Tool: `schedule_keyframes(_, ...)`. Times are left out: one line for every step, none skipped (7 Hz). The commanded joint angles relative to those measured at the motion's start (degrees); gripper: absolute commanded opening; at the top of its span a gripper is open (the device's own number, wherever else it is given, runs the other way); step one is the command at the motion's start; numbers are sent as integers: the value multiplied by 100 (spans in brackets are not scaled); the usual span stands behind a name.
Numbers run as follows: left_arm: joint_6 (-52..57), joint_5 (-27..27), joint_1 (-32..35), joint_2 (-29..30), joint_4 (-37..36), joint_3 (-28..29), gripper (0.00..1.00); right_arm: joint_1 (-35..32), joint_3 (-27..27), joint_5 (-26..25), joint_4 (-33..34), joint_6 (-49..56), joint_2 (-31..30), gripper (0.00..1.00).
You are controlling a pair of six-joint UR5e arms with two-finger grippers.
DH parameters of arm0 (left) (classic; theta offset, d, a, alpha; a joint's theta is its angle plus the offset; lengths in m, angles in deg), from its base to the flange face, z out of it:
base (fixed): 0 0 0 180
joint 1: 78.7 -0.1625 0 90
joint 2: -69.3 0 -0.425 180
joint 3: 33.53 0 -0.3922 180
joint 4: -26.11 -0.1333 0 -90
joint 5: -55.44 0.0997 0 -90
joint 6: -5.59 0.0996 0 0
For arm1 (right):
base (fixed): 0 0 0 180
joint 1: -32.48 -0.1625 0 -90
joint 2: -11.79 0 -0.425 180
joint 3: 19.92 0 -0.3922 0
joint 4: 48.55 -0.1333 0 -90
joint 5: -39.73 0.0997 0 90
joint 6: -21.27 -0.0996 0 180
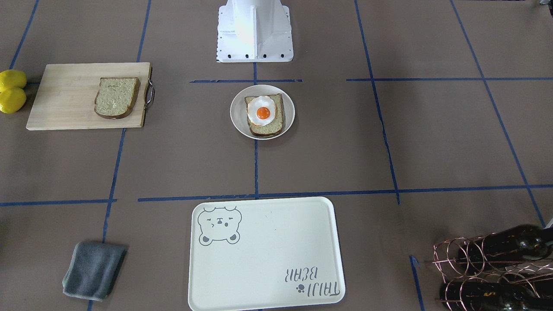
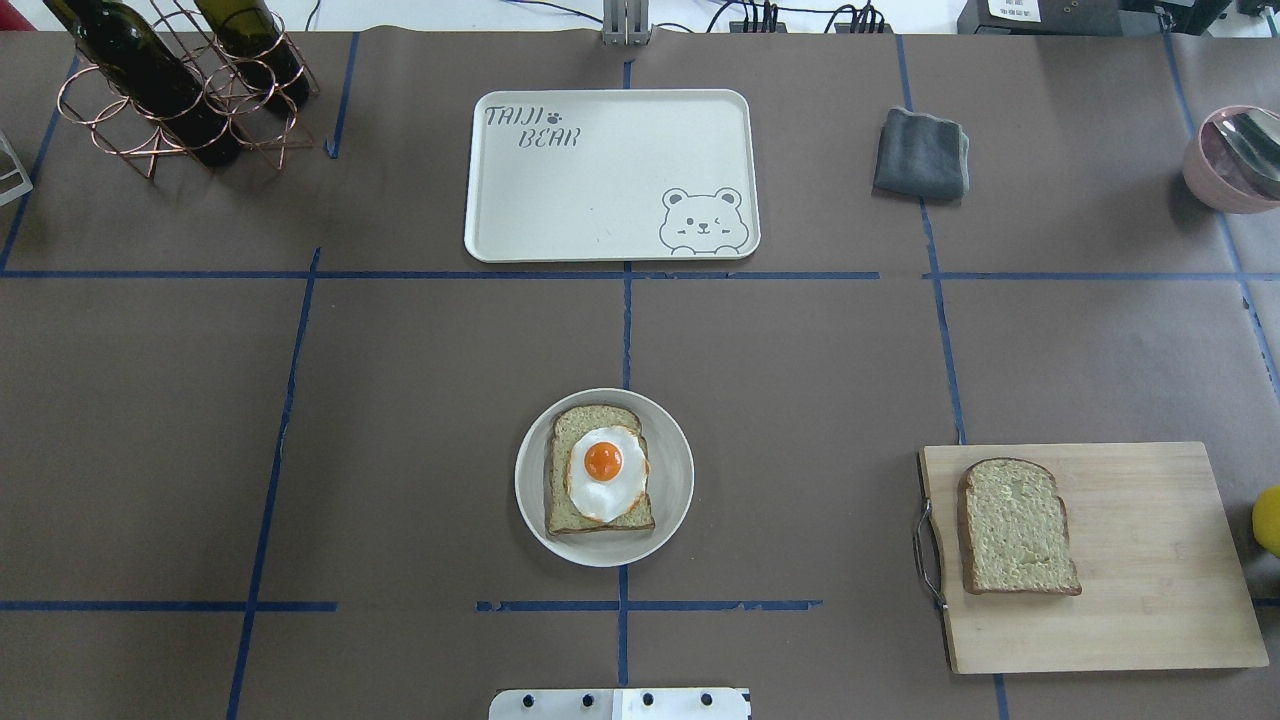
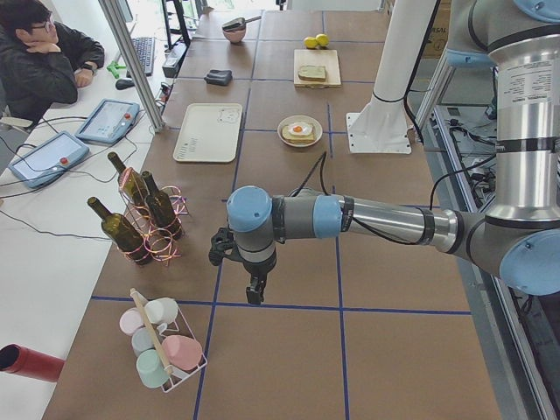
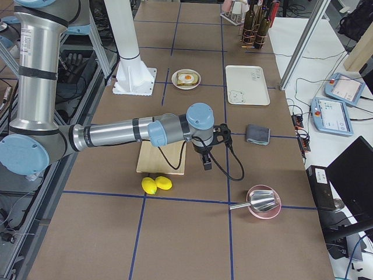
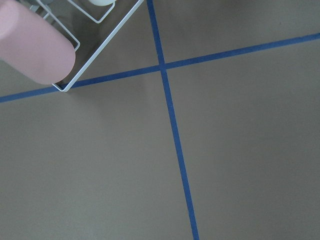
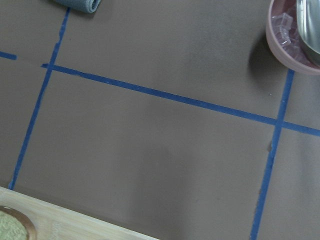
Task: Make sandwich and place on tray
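Observation:
One bread slice (image 2: 572, 502) lies on a small round white plate (image 2: 672, 480) at the table's middle, with the fried egg (image 2: 605, 472) on top. The second bread slice (image 2: 1015, 525) lies on a wooden cutting board (image 2: 1150, 560) on the right. The cream bear tray (image 2: 600, 190) sits empty at the far side. My left gripper (image 3: 255, 293) shows only in the exterior left view, hanging over bare table far from the food. My right gripper (image 4: 207, 164) shows only in the exterior right view, beside the board. I cannot tell whether either is open or shut.
A wire rack with wine bottles (image 2: 170, 90) stands far left. A grey cloth (image 2: 920, 152) and a pink bowl (image 2: 1235, 160) are far right. Two lemons (image 1: 12, 90) lie past the board. A cup rack (image 3: 162, 341) stands near the left gripper.

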Motion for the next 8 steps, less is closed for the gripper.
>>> schedule_keyframes(20,5,83,-212,4,-221,100,553,-37,0,-917,-1659,-135,100)
schedule_keyframes(20,5,84,-212,3,-231,100,913,-11,-105,-1794,-2495,-414,100)
schedule_keyframes(20,5,84,-204,3,-231,100,1221,-11,-132,-2594,-3365,-548,100)
schedule_keyframes(20,5,84,-204,-5,-266,100,1650,-11,-228,-3298,-4226,-662,99)
schedule_keyframes(11,5,84,-204,-5,-319,100,2142,-19,-551,-3958,-4835,-837,97)
schedule_keyframes(20,5,84,-204,-5,-328,100,2608,-46,-893,-4347,-5259,-996,94)
schedule_keyframes(20,5,84,-212,-5,-328,100,3065,-98,-1236,-4508,-5376,-1136,87)
schedule_keyframes(20,5,84,-204,-5,-328,100,3444,-220,-1501,-4518,-5438,-1234,81)
